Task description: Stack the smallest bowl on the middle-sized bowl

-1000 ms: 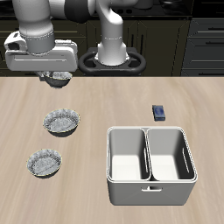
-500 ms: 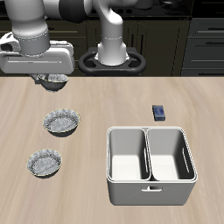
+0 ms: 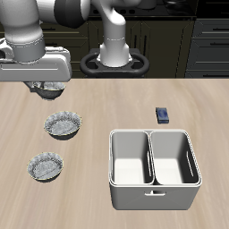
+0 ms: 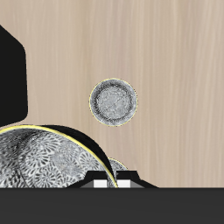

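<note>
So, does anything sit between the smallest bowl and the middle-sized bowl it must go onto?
Yes: the darker, deeper bowl lies between them on the table. The gripper holds the smallest bowl raised, so it could likely pass over to the middle-sized bowl.

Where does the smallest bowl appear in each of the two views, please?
Exterior view: the smallest bowl hangs in the gripper above the back of the table, behind the two wider bowls.
Wrist view: the smallest bowl is the close-up fluted bowl, partly cut off by the picture's edge.
Shared landmark: the wooden table beneath it.
</note>
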{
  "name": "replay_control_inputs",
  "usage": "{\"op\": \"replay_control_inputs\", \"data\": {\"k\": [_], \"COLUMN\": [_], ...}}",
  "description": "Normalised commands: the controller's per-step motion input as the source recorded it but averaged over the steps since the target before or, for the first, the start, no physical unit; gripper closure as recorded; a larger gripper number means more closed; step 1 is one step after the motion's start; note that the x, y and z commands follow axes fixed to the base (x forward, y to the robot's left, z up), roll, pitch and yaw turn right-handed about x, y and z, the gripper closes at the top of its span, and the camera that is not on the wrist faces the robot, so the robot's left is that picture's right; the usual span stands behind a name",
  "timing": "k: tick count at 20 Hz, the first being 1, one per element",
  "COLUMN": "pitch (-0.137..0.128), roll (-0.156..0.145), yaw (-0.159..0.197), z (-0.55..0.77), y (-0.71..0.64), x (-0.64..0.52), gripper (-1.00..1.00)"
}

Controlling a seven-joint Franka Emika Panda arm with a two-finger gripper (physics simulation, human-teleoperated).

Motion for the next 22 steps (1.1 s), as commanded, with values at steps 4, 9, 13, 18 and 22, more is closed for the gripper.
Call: {"op": "replay_control_inputs", "data": {"k": [4, 9, 13, 18, 22], "pitch": [-0.002, -0.009, -0.052, -0.026, -0.016], "roll": [-0.042, -0.022, 0.008, -0.01, -0.013], "yaw": [0.007, -0.002, -0.03, -0.027, -0.044], "z": [0.09, 0.05, 0.13, 0.0, -0.06], "y": [-0.2, -0.14, -0.05, -0.02, 0.09], "x": [0.26, 0.12, 0.05, 0.09, 0.07], "gripper": [1.0, 1.0, 1.0, 1.0, 1.0]}}
